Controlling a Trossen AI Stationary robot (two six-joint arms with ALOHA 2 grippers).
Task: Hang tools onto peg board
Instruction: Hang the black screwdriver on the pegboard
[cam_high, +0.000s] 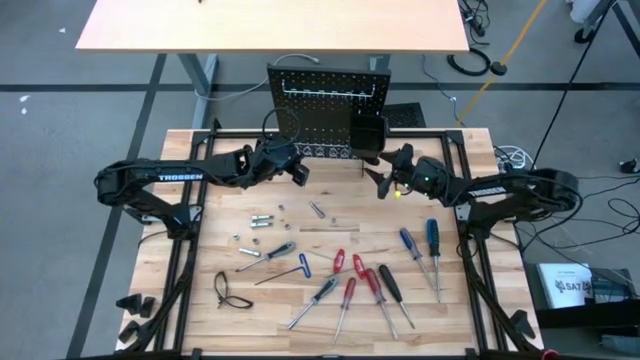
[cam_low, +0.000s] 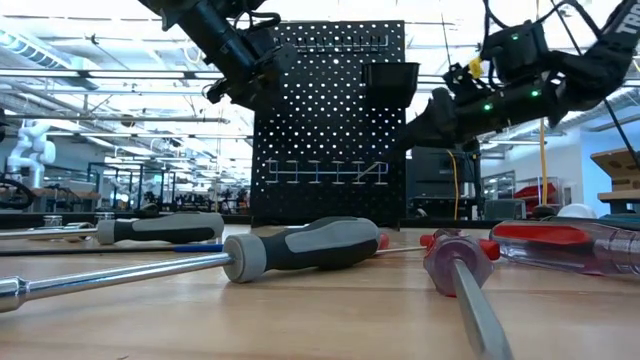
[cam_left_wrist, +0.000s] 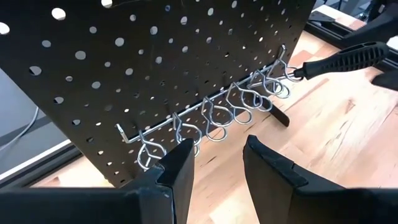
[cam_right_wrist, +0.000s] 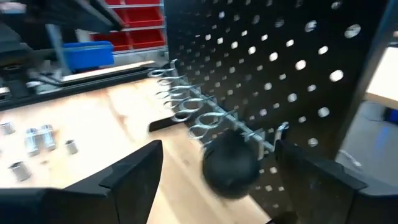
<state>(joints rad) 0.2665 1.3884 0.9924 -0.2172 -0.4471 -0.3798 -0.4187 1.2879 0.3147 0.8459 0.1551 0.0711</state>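
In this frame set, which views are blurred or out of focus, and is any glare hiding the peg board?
Right wrist view: motion-blurred; the black handle by the hook rail smears. Low view: the nearest screwdriver is soft, bright ceiling lights sit behind, yet the peg board reads clearly. Left wrist view: sharp, holes and rail crisp. High view: evenly lit, no glare.

Table (cam_high: 330, 290) seen straight down from overhead, peg board (cam_high: 328, 108) at upper centre, table surface viewed level from its near edge, board faced at centre, 2 wrist views set close against the board's hook rail (cam_left_wrist: 211, 109), shared by both
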